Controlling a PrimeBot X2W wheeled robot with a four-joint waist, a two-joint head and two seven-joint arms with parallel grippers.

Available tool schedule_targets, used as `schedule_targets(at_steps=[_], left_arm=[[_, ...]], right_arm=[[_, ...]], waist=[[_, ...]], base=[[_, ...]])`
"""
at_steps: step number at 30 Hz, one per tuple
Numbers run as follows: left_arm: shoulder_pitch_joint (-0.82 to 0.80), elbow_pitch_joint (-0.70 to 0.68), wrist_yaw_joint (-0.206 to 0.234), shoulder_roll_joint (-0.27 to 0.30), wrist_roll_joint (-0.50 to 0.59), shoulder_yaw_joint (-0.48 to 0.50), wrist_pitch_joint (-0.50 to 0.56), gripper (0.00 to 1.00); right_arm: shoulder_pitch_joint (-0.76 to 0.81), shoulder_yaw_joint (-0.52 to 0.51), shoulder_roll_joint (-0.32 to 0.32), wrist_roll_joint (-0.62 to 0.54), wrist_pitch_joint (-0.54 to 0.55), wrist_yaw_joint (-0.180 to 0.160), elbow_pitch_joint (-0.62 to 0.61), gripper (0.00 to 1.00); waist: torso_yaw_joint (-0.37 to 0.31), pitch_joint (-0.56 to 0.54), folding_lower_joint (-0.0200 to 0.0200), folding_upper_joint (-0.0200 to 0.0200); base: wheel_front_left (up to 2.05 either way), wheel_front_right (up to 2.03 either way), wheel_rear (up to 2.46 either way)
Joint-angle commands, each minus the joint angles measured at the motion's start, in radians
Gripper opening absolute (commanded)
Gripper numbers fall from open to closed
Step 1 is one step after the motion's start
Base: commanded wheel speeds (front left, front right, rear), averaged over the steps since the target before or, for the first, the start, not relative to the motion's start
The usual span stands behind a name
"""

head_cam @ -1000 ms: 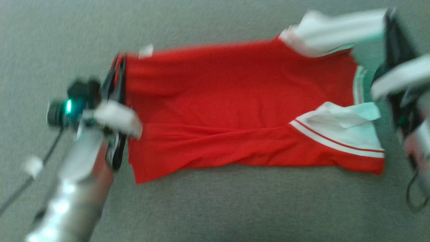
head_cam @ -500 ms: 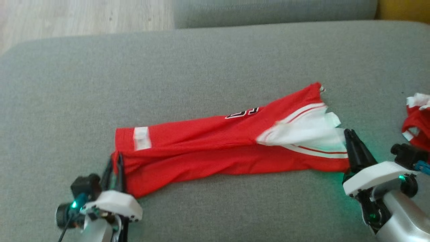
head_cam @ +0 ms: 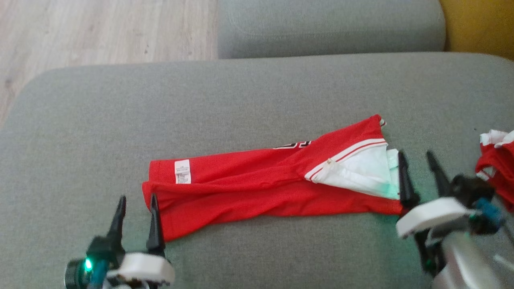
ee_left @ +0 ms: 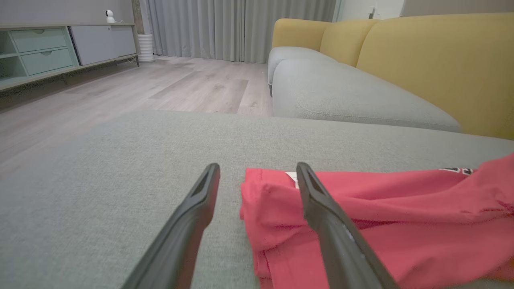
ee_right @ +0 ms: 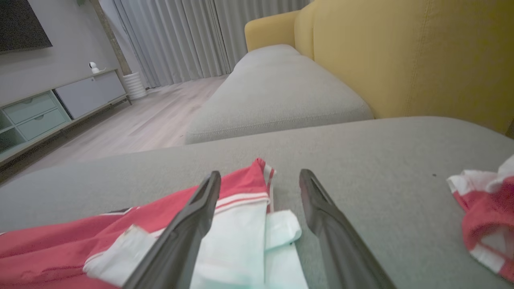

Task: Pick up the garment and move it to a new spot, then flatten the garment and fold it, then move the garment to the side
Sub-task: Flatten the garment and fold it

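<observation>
While the garment point(head_cam: 261, 192) lies folded lengthwise on the grey cushion point(head_cam: 241, 100), left gripper point(head_cam: 137, 196) and right gripper point(head_cam: 415, 153) flank its ends, fingers apart, holding nothing. Risk: top layer seems loosely laid, hard to tell; a one-ended drag could unfold it.

Red, white-trimmed garment point(head_cam: 257, 182); grey cushion point(head_cam: 257, 92)

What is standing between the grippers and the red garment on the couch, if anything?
Nothing visible. The left gripper is open at the left end of the red garment, and the right gripper is open at its white-trimmed right end. A second red-and-white garment lies beyond the right gripper and could crowd a move to that side.
</observation>
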Motion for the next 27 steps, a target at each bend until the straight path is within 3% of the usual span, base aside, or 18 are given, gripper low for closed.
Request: schedule_targets(at_steps=[1,6,11,27], left_arm=[[0.013,-0.043,-0.003,0.000,0.019,0.035,-0.010,1.00],[0.086,-0.074,-0.020,-0.009,0.031,0.020,-0.010,1.00],[0.095,-0.065,-0.023,-0.009,0.005,-0.021,-0.010,1.00],[0.004,-0.046,0.007,-0.010,-0.060,-0.136,-0.010,1.00]], right_arm=[[0.022,0.000,0.025,-0.039,-0.014,0.007,-0.025,1.00],[0.066,-0.030,0.074,-0.102,-0.014,0.007,0.006,1.00],[0.052,-0.037,0.081,-0.115,-0.014,0.007,0.036,1.00],[-0.201,-0.100,0.017,-0.173,0.059,0.007,0.362,1.00]], waist=[[0.008,-0.028,0.0000,-0.0001],[0.017,-0.054,0.0000,-0.0001],[0.026,-0.046,0.0000,-0.0001],[0.093,0.105,0.0000,-0.0001]], base=[[0.00,0.00,0.00],[0.00,0.00,0.00],[0.00,0.00,0.00],[0.00,0.00,0.00]])
